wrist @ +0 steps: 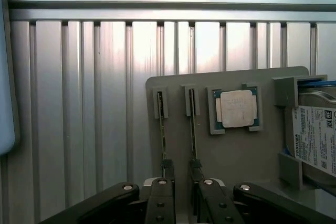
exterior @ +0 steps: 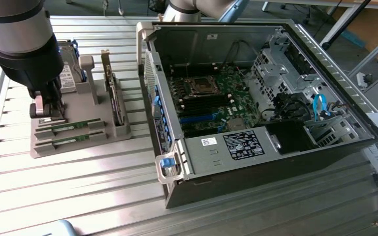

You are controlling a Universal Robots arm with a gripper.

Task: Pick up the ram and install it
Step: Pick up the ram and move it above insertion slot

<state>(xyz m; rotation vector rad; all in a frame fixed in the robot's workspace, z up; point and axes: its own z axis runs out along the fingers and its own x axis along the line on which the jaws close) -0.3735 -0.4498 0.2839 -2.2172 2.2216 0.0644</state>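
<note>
Ram (exterior: 71,129), standing on edge in the grey holder (exterior: 77,115) on the bench (exterior: 77,187), at nine o'clock of the computer case (exterior: 241,182) in the exterior view: likely light, stiff yet fragile, best pinched across its flat faces at mid-length by the gripper (wrist: 182,182), whose fingers hang spread and empty just above.

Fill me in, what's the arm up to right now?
The arm's gripper hangs open over one end of the gray parts tray, right by the two ram sticks seated in their slots. Nothing is held, and both sticks are in the tray. The open PC case sits to the exterior view's right with its motherboard exposed.
</note>
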